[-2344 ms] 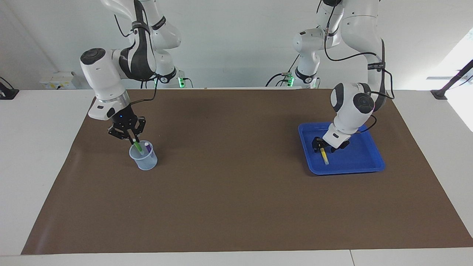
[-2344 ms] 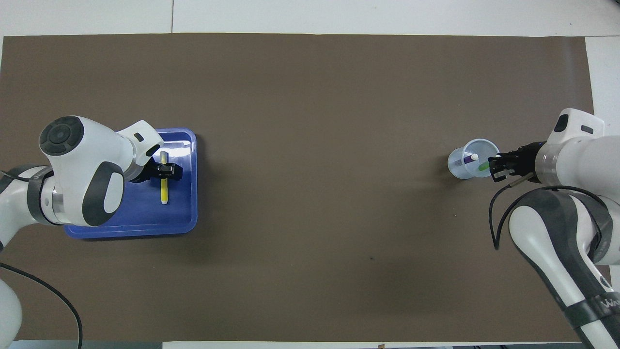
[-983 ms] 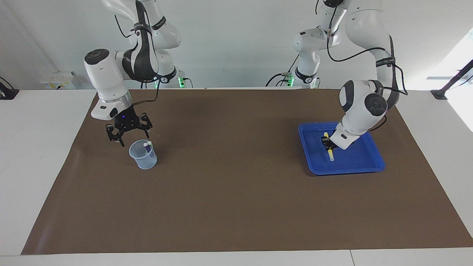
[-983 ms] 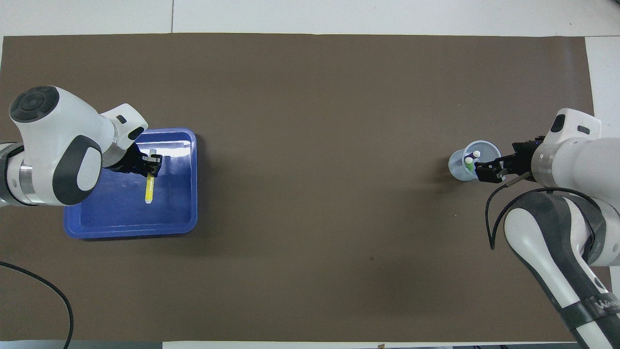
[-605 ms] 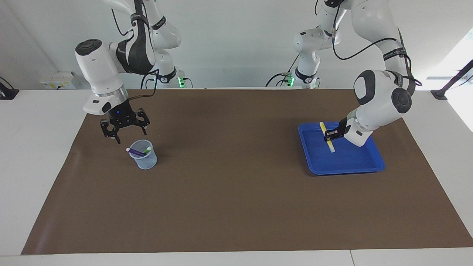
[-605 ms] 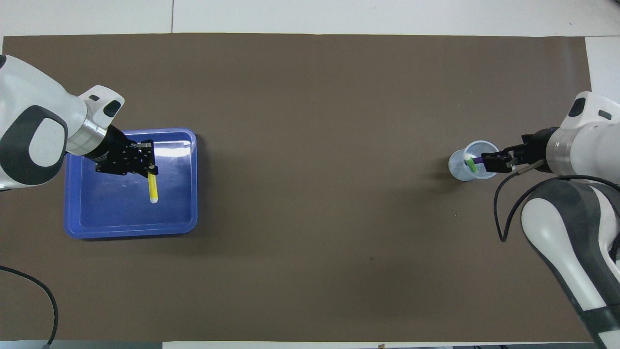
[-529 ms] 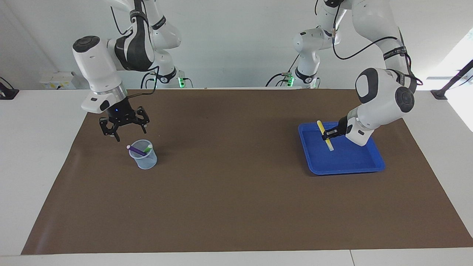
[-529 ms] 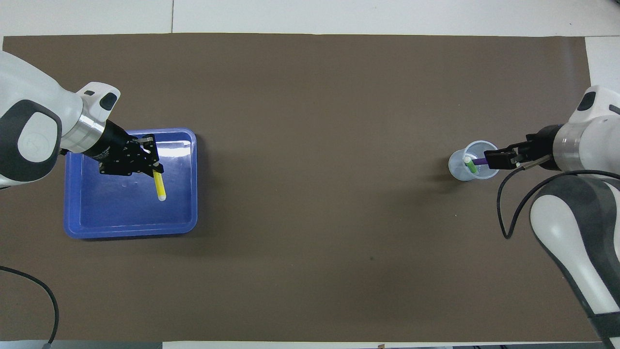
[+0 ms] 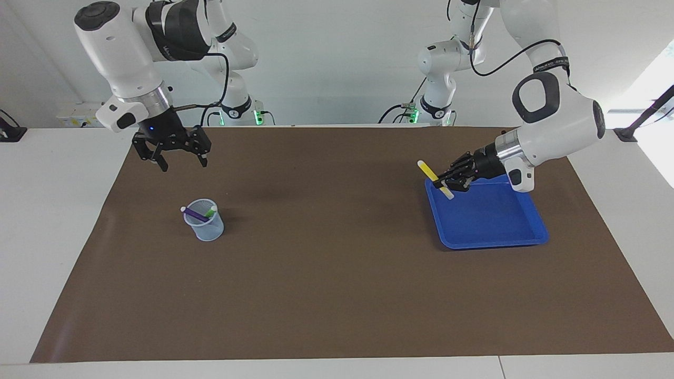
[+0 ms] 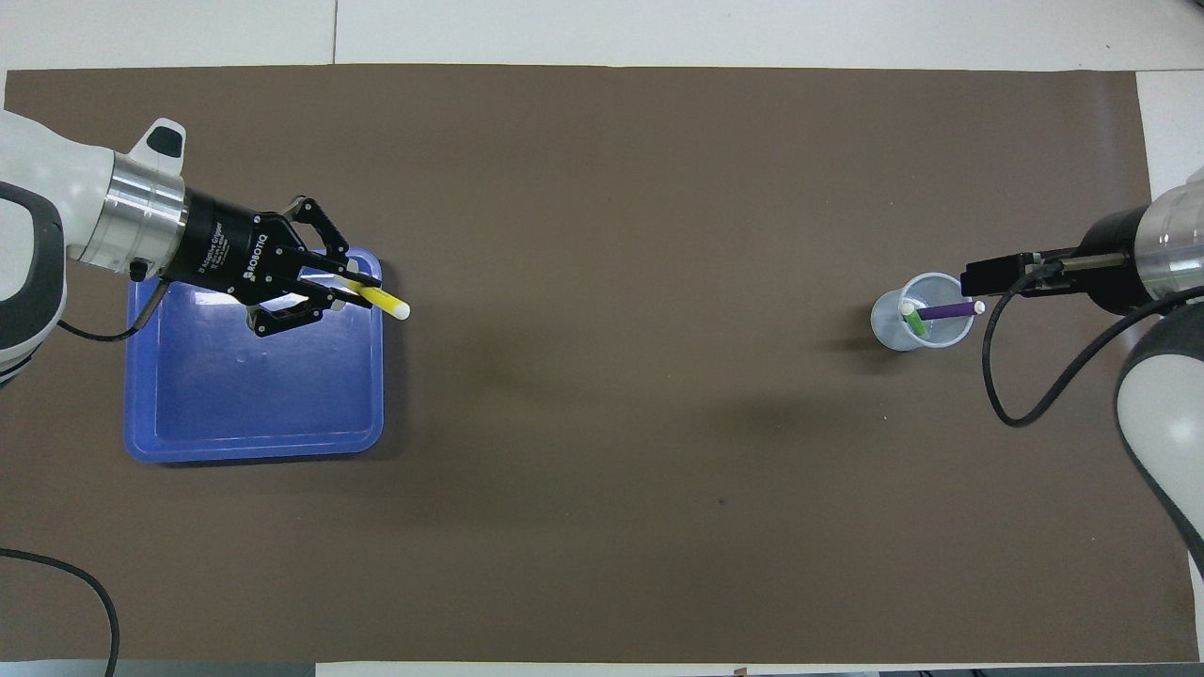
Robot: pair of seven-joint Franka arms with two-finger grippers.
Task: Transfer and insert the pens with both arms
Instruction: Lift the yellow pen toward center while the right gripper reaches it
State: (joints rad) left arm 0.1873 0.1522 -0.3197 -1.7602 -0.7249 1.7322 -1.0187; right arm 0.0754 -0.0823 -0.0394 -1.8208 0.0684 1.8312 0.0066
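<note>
My left gripper (image 9: pixel 446 183) (image 10: pixel 350 288) hangs over the corner of the blue tray (image 9: pixel 489 218) (image 10: pixel 254 404) that lies farthest from the robots and nearest the table's middle. It is shut on the yellow pen (image 9: pixel 425 169) (image 10: pixel 386 303), which slants up and pokes out past the tray's rim. The clear cup (image 9: pixel 205 225) (image 10: pixel 894 324) stands on the mat at the right arm's end. In it the purple pen (image 9: pixel 196 215) (image 10: pixel 945 310) leans across the rim and the green pen (image 9: pixel 210 212) (image 10: pixel 913 321) stands beside it. My right gripper (image 9: pixel 183 165) (image 10: pixel 980 275) is open and empty, raised over the mat.
A brown mat (image 9: pixel 326 273) (image 10: pixel 621 188) covers most of the white table. A thin black angled stand (image 9: pixel 645 117) is fixed at the table edge by the left arm's end. The tray holds nothing else.
The right gripper let the green pen go into the cup, opened and rose away. The purple pen tipped across the rim. The left gripper lifted the yellow pen out of the tray, swinging it toward the table's middle.
</note>
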